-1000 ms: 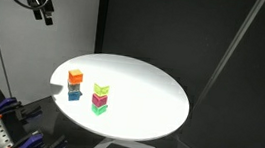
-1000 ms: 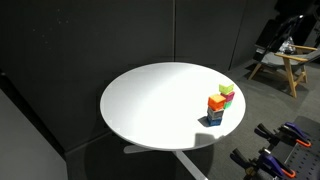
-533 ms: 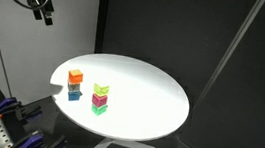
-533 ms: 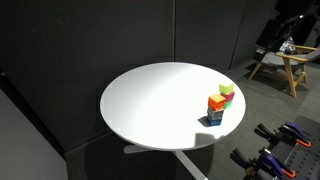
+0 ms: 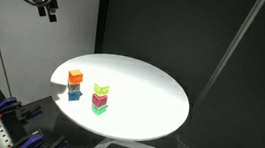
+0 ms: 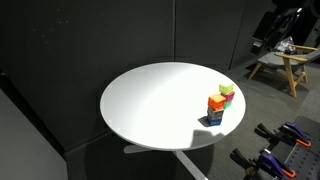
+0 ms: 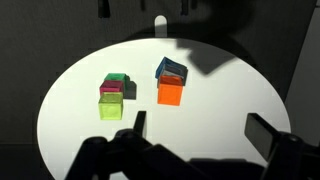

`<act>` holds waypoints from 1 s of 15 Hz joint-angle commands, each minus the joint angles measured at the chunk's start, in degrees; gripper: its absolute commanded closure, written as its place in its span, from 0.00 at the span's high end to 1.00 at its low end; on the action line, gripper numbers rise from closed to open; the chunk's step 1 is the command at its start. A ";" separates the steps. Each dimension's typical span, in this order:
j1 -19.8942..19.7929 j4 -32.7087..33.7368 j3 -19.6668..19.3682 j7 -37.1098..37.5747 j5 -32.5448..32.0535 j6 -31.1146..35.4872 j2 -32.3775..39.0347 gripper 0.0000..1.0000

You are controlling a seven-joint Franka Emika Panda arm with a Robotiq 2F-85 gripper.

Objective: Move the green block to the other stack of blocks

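- So, tool (image 5: 51, 15) released, high off the counter (image 5: 155, 97). Green block (image 5: 102, 89) tops the magenta pile (image 5: 100, 103).
- Centre above it, drop straight, pinch it alone. Stack (image 5: 75, 84) sits near; don't clip it.

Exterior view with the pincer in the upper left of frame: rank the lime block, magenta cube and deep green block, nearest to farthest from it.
The pincer hangs open, high above all three.
1. lime block, on top.
2. magenta cube, in the middle.
3. deep green block, at the bottom.
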 commanded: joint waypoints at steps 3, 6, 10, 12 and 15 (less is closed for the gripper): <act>-1.96 7.86 -1.18 2.58 1.02 -4.12 9.66 1.00; -3.70 12.13 -1.41 6.12 0.90 -6.14 15.70 1.00; -4.80 17.16 -2.65 8.68 1.17 -7.92 21.67 1.00; -5.28 19.62 -3.68 9.83 1.43 -8.54 24.23 1.00; -6.01 23.07 -5.22 11.26 1.39 -9.33 27.73 1.00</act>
